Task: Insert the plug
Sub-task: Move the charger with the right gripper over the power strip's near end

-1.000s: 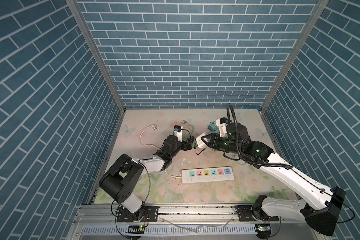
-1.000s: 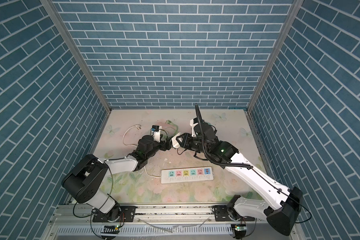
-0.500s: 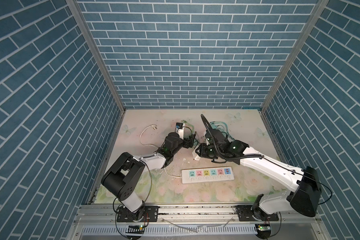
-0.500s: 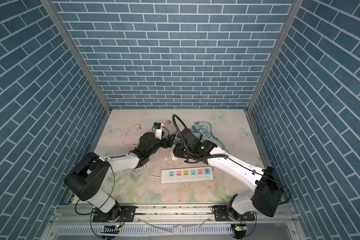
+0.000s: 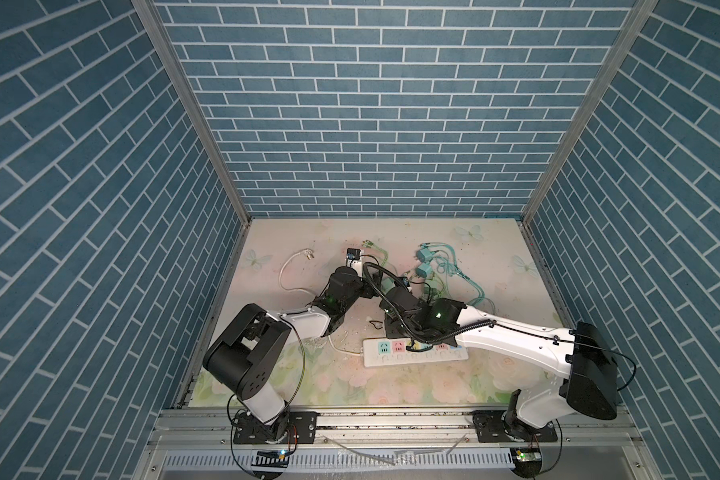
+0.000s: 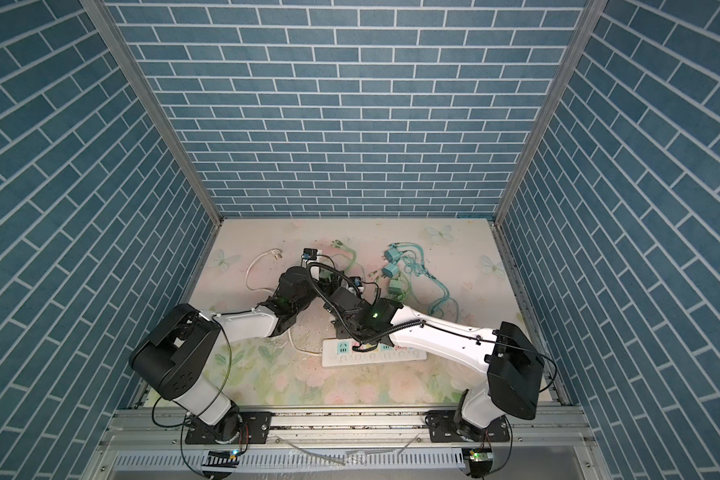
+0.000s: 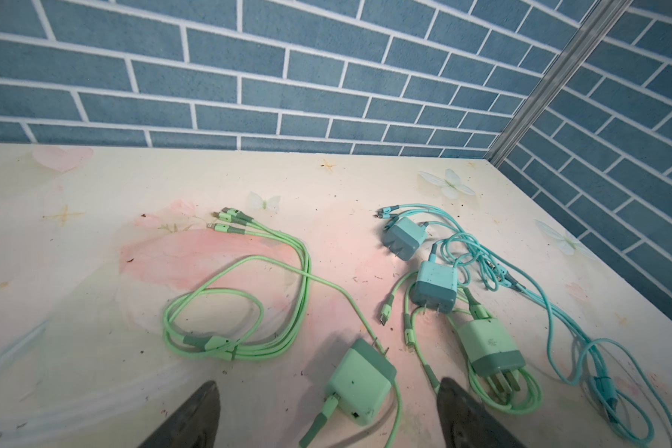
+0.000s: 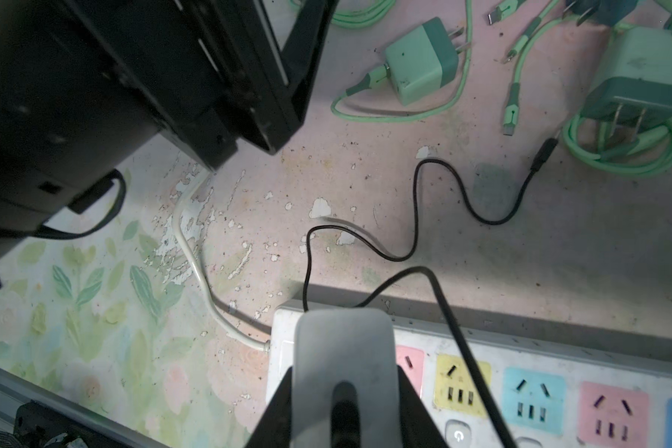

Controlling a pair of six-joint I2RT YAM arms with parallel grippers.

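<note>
White-grey plastic forms the plug [image 8: 342,349], which is clamped between the narrow-set fingers [image 8: 276,411] of the right gripper [image 8: 344,391]. Its black cable [image 8: 416,217] trails away from the fingertips across the table [image 8: 365,174]. The grip is on the plug's sides, presumably so that the prong face points down at the power strip [image 8: 540,345] directly beneath the fingers. The plug sits over the end socket, beside the pink socket [image 8: 408,360]. The plug body hides whether the prongs are seated.

The left gripper [image 7: 328,382] has its fingers [image 7: 195,419] spread wide and holds nothing. A green charger [image 7: 359,382] lies on the table between them, probably staged for pickup.

Recommended next move: press straight down, since a tilted plug may jam.
</note>
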